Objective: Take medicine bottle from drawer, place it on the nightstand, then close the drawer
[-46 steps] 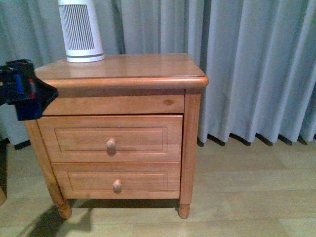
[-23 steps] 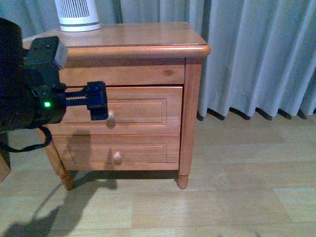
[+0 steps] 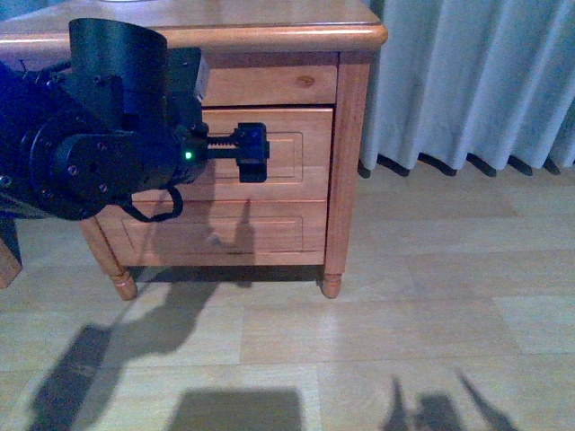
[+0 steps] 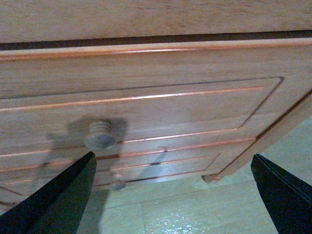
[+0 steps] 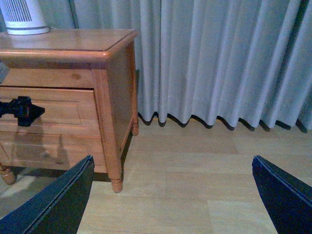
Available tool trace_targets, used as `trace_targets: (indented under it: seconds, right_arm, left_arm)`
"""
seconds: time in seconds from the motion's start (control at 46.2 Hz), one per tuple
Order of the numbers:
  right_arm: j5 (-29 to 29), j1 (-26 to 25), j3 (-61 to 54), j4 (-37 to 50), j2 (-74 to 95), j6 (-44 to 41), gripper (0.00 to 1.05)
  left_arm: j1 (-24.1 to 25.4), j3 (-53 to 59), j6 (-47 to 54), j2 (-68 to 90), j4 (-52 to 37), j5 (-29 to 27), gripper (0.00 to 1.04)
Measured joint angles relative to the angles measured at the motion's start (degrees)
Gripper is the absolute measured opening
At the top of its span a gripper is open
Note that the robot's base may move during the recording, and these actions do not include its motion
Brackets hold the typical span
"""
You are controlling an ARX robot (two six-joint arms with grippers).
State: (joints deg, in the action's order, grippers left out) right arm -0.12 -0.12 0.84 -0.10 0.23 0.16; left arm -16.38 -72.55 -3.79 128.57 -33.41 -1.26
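While the drawer [image 3: 301, 171] stands shut, the medicine bottle unseen and presumably inside, the left fingers [image 4: 63, 195] are spread wide just before its front. Its knob [image 4: 100, 135] lies off-centre, close beside one finger, not midway between them. Right fingers [image 5: 285, 195], likewise spread and empty, hang well clear of the nightstand [image 5: 112, 97].

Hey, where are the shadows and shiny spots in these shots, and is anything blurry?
Front view: bluish cast; left arm throws hard shadows on the floor and shallower drawer. Left wrist view: knob slightly soft, shadowing the drawer. Right wrist view: sheen on the nightstand top.
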Motion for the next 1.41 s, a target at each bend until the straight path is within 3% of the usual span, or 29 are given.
trace_targets:
  seconds: [0.476, 1.406]
  right_arm:
    - [0.0, 0.0, 0.0, 0.0, -0.02, 0.0, 0.98]
    - [-0.02, 0.0, 0.0, 0.0, -0.02, 0.0, 0.98]
  left_arm:
    - [4.92, -8.59, -0.87, 7.28, 1.9, -1.42, 0.98]
    - [4.96, -6.91, -1.92, 10.71, -2.93, -1.55, 0.98]
